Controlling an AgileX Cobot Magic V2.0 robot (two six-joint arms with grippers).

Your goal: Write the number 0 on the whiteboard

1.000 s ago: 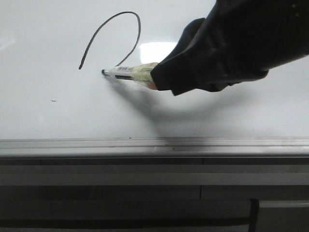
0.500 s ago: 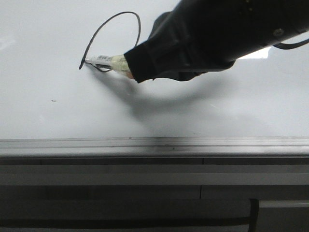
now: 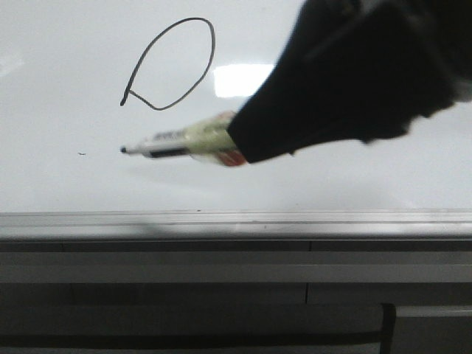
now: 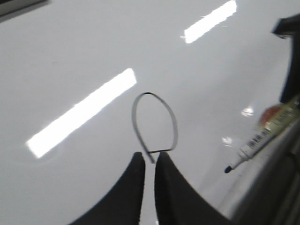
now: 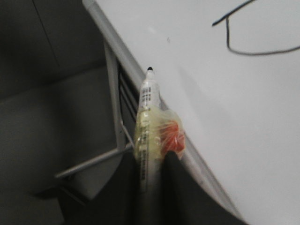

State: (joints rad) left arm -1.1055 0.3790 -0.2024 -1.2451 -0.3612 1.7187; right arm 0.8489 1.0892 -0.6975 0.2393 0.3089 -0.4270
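Over on the left of the whiteboard [image 3: 66, 184] there is a tiny dark speck [image 3: 81, 153] on the glossy white surface, by itself and well apart from the writing. Just to its right and further up the board sits the number 0 [image 3: 171, 63], a thin black slanted loop, closed, with a pointed corner and a short tail at its lower left end; it lies toward the far side of the board, left of the bright rectangular glare [image 3: 243, 80]. Nearer than the loop and clear of it, the black tip of the marker [image 3: 177, 144] points left, the white barrel with dark print running right into a wrap of yellowish tape with a bit of orange showing. From the front I cannot tell whether the tip touches the board or floats just above it; a soft shadow lies under the barrel. The right gripper [image 5: 151, 161] is clenched around the taped part of the marker, its dark fingers either side of the barrel, and the black arm behind it fills the upper right of the front view. The left gripper [image 4: 149, 159] shows only in its own wrist camera: its two dark fingertips are drawn nearly together with a thin slit between them and nothing in it, hanging over the board near the tail end of the loop. Along the near side runs the grey metal edge strip [image 3: 236, 221].
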